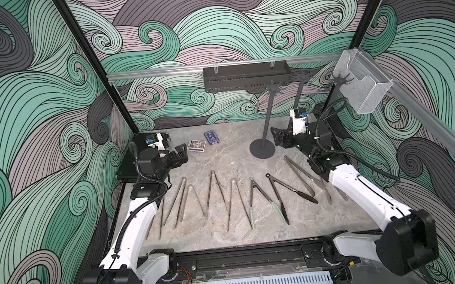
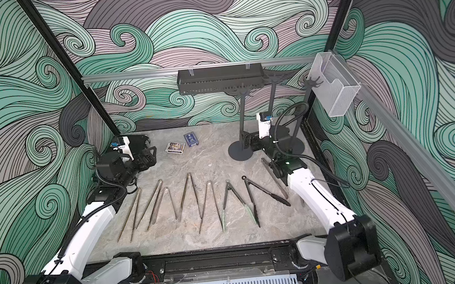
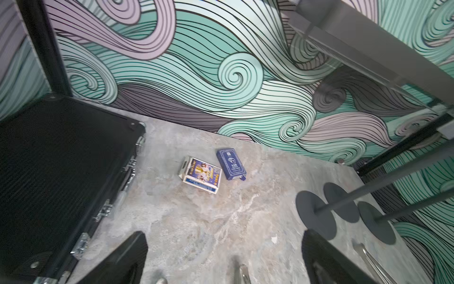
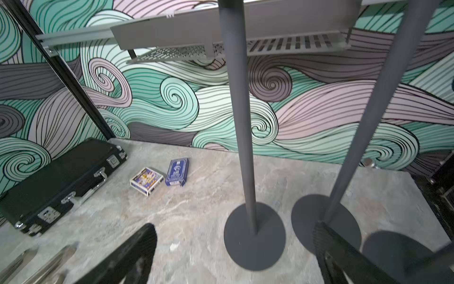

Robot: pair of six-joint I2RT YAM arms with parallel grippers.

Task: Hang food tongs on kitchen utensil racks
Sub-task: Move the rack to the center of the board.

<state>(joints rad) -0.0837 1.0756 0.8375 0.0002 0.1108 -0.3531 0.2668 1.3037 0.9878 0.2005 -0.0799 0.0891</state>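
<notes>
Both sets of jaws stand wide open and empty at the far end of the surface (image 1: 231, 159). The food tongs (image 1: 213, 176) lie in a row nearer the front, none hung; three utensil racks (image 1: 267, 116) stand far right. Probably best to pinch the black-tipped tongs (image 1: 293, 189) below the ring, leaving it free for a hook.

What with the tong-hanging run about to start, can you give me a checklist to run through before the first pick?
1. Left gripper jaws open and empty: ok.
2. Right gripper jaws open and empty: ok.
3. Food tongs lying on the table, none hung yet: ok.
4. Utensil racks upright, hooks bare: ok.
5. Rightmost tongs free of the right arm above them: cannot tell.
6. Card boxes apart from the tongs: ok.
</notes>
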